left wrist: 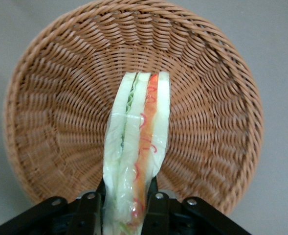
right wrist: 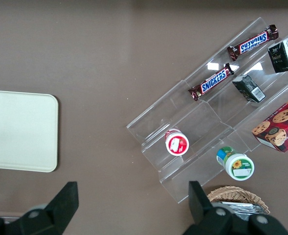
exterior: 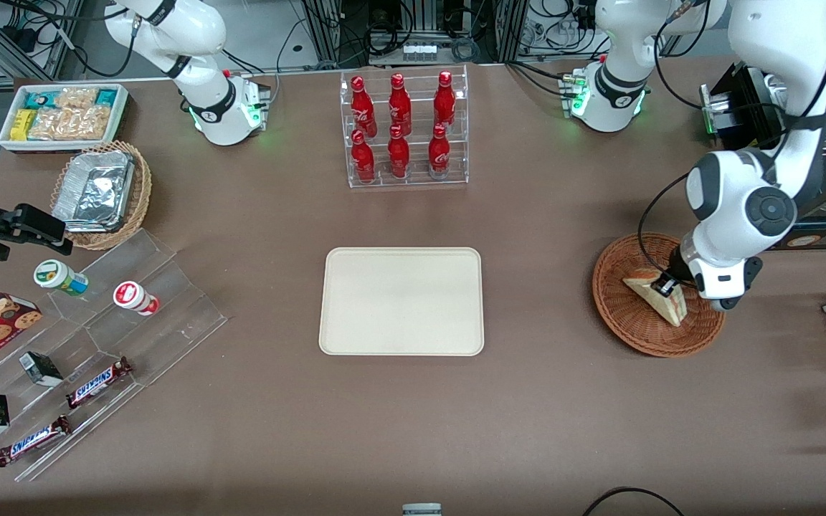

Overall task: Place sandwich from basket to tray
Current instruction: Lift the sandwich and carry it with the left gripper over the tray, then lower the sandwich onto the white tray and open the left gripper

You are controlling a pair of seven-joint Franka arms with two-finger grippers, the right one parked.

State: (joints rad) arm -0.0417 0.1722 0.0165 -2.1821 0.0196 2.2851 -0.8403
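The sandwich (exterior: 660, 295) is a wrapped wedge of pale bread with a red and green filling stripe, in the round reddish-brown wicker basket (exterior: 621, 308) at the working arm's end of the table. My left gripper (exterior: 665, 285) is over the basket and shut on the sandwich. In the left wrist view the sandwich (left wrist: 136, 147) stands pinched between my black fingers (left wrist: 159, 208), with the basket (left wrist: 60, 122) around it. The cream-beige tray (exterior: 401, 302) lies flat at the table's middle, with nothing on it; its corner also shows in the right wrist view (right wrist: 21, 131).
A clear rack of red bottles (exterior: 403, 129) stands farther from the front camera than the tray. Toward the parked arm's end are a clear stepped display (exterior: 97, 344) with snacks, a lighter wicker basket with foil trays (exterior: 101, 193) and a white bin of packets (exterior: 63, 115).
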